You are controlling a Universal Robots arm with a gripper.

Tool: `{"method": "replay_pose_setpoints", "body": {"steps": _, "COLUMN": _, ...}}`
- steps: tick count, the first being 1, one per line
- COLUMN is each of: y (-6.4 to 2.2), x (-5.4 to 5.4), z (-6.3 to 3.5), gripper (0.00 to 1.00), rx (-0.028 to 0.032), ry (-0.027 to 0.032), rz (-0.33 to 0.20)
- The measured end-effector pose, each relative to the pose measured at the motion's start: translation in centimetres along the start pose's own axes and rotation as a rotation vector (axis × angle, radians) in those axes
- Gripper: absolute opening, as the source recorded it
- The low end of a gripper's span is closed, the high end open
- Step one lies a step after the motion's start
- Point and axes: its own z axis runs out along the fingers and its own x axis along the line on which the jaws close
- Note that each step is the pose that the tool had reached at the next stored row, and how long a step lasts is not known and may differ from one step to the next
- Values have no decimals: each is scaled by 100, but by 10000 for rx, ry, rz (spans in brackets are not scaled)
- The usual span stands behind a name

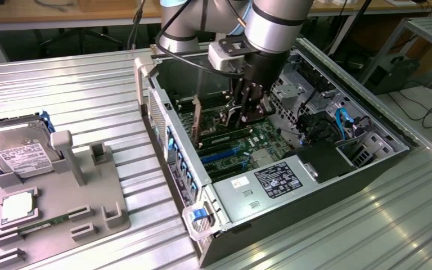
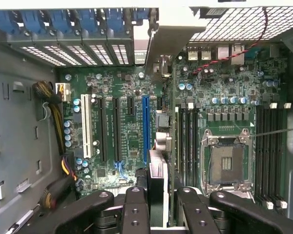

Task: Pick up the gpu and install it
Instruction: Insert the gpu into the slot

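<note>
We see the black hand (image 2: 157, 207) clamped on the thin dark gpu card (image 2: 157, 165). It stands on edge inside the open grey metal computer case (image 1: 224, 225), over the green motherboard (image 2: 127, 122).

Ribbed silver metal table (image 1: 66, 95) carrying two things.
An open grey computer case (image 1: 366, 180) lies on its side mid-table; a grey plastic parts holder tray (image 1: 107, 222) sits at the edge on the exterior view's left.

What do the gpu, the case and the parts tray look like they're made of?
gpu: dark circuit board held edge-on in the hand, with a pale metal bracket at the far end, dull sheen. Case: bare sheet metal, grey, folded edges and perforated panels. Tray: matte grey, rounded moulded posts, probably plastic or 3D print.
</note>
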Motion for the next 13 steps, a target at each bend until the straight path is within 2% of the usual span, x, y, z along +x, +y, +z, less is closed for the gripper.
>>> {"method": "replay_pose_setpoints", "body": {"steps": 13, "y": 35, "x": 33, "z": 130, "gripper": 28, "rx": 5, "ry": -15, "rz": 0}}
